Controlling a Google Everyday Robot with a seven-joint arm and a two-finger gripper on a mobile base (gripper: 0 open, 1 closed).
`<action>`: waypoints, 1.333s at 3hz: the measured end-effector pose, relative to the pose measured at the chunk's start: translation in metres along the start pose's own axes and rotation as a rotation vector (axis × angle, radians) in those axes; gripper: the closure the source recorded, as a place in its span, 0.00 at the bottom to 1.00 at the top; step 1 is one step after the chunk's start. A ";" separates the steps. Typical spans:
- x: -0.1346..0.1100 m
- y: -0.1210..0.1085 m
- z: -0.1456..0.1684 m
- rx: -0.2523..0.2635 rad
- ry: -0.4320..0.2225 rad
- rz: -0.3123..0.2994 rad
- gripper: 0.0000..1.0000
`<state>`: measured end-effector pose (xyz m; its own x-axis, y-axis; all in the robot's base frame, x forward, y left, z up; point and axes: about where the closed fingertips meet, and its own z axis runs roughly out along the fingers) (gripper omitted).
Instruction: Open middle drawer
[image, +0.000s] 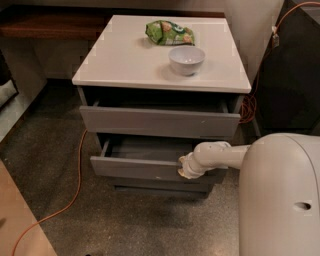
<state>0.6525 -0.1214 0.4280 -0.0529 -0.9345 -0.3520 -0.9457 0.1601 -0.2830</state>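
The middle drawer of the white-topped cabinet is a flat grey handleless drawer. It stands pulled out, showing its shallow grey interior. My gripper sits at the top edge of this drawer's front, right of centre, at the end of my white arm reaching in from the right. The top drawer above is also slightly pulled out. The bottom drawer is mostly hidden beneath the middle one.
A white bowl and a green snack bag lie on the cabinet top. An orange cable runs across the speckled floor on the left. My white body fills the lower right. A dark unit stands to the right.
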 end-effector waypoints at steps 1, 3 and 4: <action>0.000 0.000 0.000 0.000 0.000 0.000 0.75; 0.000 0.001 0.000 -0.001 0.001 0.003 0.30; 0.000 0.001 0.000 -0.001 0.001 0.003 0.07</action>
<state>0.6511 -0.1212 0.4281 -0.0559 -0.9343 -0.3520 -0.9460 0.1624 -0.2807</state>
